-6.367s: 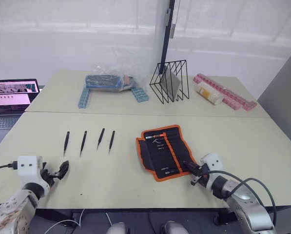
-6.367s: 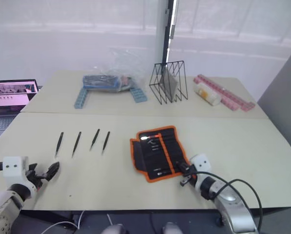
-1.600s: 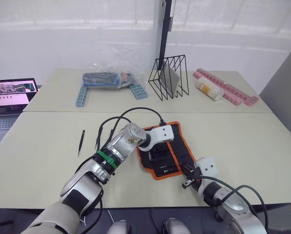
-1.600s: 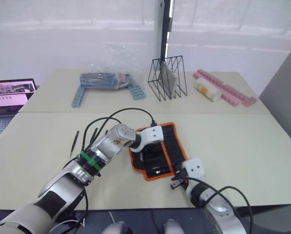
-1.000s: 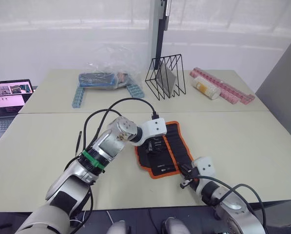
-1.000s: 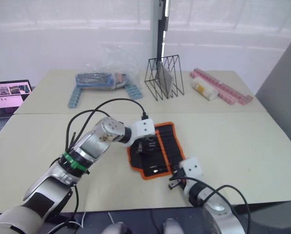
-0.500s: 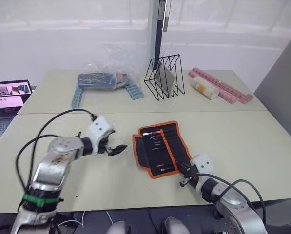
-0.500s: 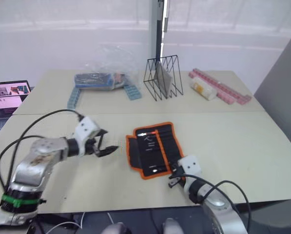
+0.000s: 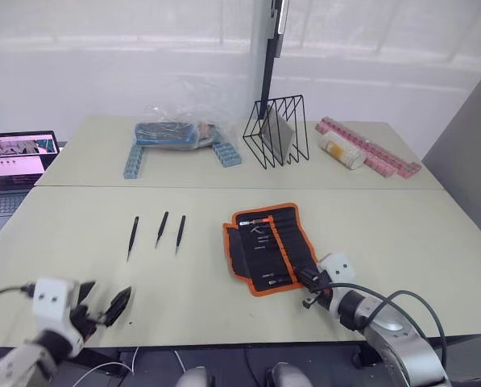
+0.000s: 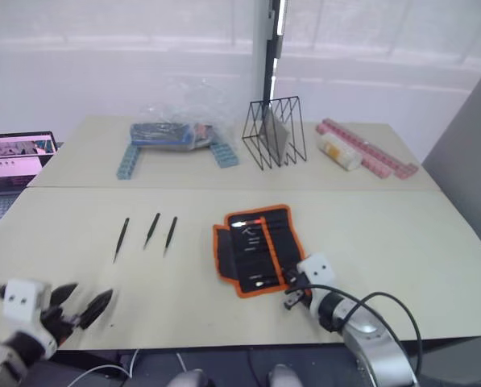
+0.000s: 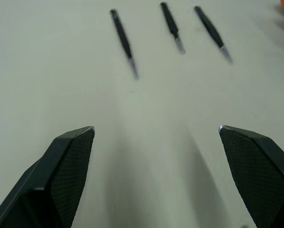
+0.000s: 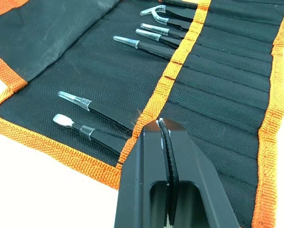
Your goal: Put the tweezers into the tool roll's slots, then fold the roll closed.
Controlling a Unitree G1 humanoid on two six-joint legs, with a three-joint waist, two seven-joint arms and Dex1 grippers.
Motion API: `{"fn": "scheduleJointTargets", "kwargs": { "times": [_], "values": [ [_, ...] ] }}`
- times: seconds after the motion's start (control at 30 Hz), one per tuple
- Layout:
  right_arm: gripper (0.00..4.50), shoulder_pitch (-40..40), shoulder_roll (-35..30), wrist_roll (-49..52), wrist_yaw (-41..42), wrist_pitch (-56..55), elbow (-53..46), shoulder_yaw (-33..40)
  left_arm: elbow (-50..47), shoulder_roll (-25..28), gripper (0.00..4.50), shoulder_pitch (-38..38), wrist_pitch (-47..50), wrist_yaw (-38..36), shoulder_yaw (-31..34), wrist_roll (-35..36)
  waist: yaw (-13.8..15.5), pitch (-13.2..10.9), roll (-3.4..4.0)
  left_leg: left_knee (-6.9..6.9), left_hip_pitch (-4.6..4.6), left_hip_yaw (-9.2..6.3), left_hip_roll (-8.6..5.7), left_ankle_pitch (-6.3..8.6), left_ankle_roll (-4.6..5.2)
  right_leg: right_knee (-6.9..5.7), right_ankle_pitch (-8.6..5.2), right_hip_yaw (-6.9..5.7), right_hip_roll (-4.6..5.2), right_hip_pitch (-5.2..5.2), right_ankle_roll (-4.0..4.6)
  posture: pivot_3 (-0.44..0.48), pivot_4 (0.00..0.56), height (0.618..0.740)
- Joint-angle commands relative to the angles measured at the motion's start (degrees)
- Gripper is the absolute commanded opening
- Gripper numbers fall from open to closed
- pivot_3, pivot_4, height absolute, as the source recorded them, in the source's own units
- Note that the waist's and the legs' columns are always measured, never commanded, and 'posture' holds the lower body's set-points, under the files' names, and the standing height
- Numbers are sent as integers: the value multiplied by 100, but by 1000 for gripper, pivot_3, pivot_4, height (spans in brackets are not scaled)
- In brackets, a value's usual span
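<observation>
slim black pointed tweezers (image 9: 156, 230) beside woven orange-edged tool roll (image 9: 270, 247)

Three tweezers (image 9: 156, 231) loose, tool roll (image 9: 269, 248) open, slots (image 12: 218, 99) seemingly part-filled

Pale table (image 9: 401, 234) with three loose tweezers (image 9: 157, 230), open tool roll (image 9: 266, 248) beside them.

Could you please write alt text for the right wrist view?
The right gripper, its fingers shut, hovers over the open tool roll. Six clear-tipped tools sit in its slots along the orange middle band.
</observation>
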State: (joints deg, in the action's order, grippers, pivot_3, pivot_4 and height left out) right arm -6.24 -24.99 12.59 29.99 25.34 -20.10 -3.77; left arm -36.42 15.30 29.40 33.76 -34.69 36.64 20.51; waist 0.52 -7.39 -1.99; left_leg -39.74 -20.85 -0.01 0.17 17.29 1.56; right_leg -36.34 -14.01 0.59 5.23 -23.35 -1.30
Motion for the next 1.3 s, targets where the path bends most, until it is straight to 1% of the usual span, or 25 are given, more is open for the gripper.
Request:
{"fn": "scheduleJointTargets", "kwargs": {
  "times": [0.03, 0.07, 0.1, 0.17, 0.23, 0.3, 0.47, 0.63, 0.7, 0.8, 0.87, 0.97, 1.1, 1.2, 1.3],
  "values": [
    [0, -76, -64, -32, 100, 134, 272, -101, -438, -173, 4451, 287, -398, 332, 84, 13, 21, -2, 1, 3, 25, -6, 10, 0, 0, 30, -6, -12, -8, 17, 9, 0, 150, 724],
    [0, -65, -73, -31, 123, 135, 284, -112, -472, -233, 4451, 392, -462, 420, 52, -44, 19, -2, 0, 4, 39, -5, 12, 2, 0, 34, -25, -14, -8, 33, 39, 0, 150, 724],
    [0, -59, -77, -32, 137, 135, 291, -118, -487, -254, 4451, 455, -509, 484, 21, -67, 16, -1, -1, 5, 43, -1, 12, 3, 1, 35, -31, -10, -6, 35, 45, 0, 150, 724],
    [0, -44, -79, -35, 169, 129, 316, -116, -557, -341, 4451, 578, -525, 647, -66, -58, 9, 0, -2, 7, 44, 5, 10, 6, 5, 34, -33, -7, -9, 36, 38, 0, 150, 724],
    [0, -37, -74, -45, 189, 121, 338, -109, -610, -361, 4451, 656, -510, 754, -159, -40, 5, 1, -4, 9, 48, 9, 10, 10, 11, 33, -22, -11, -24, 37, 14, 0, 150, 724],
    [0, -29, -69, -53, 205, 118, 354, -112, -623, -326, 4451, 662, -509, 832, -246, -35, 1, 1, -5, 9, 47, 14, 12, 14, 10, 32, -17, -11, -65, 48, 7, 0, 150, 724],
    [0, -11, -48, -68, 221, 84, 412, -113, -461, -89, 4451, 397, -432, 1013, -443, -64, 6, 0, -4, 9, 51, 13, 28, 21, 9, 34, -26, -1, -73, 48, 22, 0, 150, 724],
    [0, -13, -6, -76, 190, 39, 453, -114, -8, 334, 4451, -288, -99, 1251, -773, -188, 3, 0, -3, 10, 55, 15, 33, 21, 9, 32, -27, -1, -79, 36, 25, 0, 150, 724],
    [0, -22, 15, -75, 172, 26, 456, -117, 292, 582, 4451, -589, -10, 1317, -1023, -412, 1, 0, -3, 12, 55, 17, 33, 21, 9, 29, -21, -3, -80, 37, 16, 0, 150, 724],
    [0, -33, 47, -80, 141, 5, 463, -122, 667, 741, 4451, -990, 125, 1436, -1216, -488, 1, 1, -3, 16, 55, 19, 32, 21, 9, 25, -18, -4, -81, 37, 17, 0, 150, 724],
    [0, -48, 73, -86, 113, 0, 450, -122, 974, 892, 4451, -1303, 201, 1493, -1464, -656, 1, 1, -3, 23, 56, 19, 33, 21, 8, 25, -16, -4, -78, 35, 20, 0, 150, 724],
    [0, -58, 98, -103, 84, -17, 443, -128, 1431, 937, 4451, -1846, 335, 1661, -1640, -725, 20, 1, 11, 33, 63, 17, 35, 18, 3, 27, -14, 1, -59, 32, 23, 0, 150, 724],
    [0, -49, 116, -107, 48, -23, 432, -148, 1915, 1021, 4451, -2331, 433, 1683, -1976, -868, 22, 9, 25, 35, 66, 13, 35, 16, 0, 26, -13, 0, -47, 30, 25, 0, 150, 724],
    [0, -40, 120, -101, 40, -21, 418, -160, 2248, 1004, 4451, -2681, 436, 1754, -2178, -962, 34, 23, 43, 37, 67, 11, 32, 15, -2, 27, -12, 0, -33, 32, 24, 0, 150, 724],
    [0, -23, 121, -94, 34, -11, 400, -175, 2479, 910, 4451, -2985, 516, 1879, -2247, -999, 37, 33, 66, 37, 67, 11, 29, 15, -2, 26, -11, -1, -28, 36, 22, 0, 150, 724]
  ]
}}
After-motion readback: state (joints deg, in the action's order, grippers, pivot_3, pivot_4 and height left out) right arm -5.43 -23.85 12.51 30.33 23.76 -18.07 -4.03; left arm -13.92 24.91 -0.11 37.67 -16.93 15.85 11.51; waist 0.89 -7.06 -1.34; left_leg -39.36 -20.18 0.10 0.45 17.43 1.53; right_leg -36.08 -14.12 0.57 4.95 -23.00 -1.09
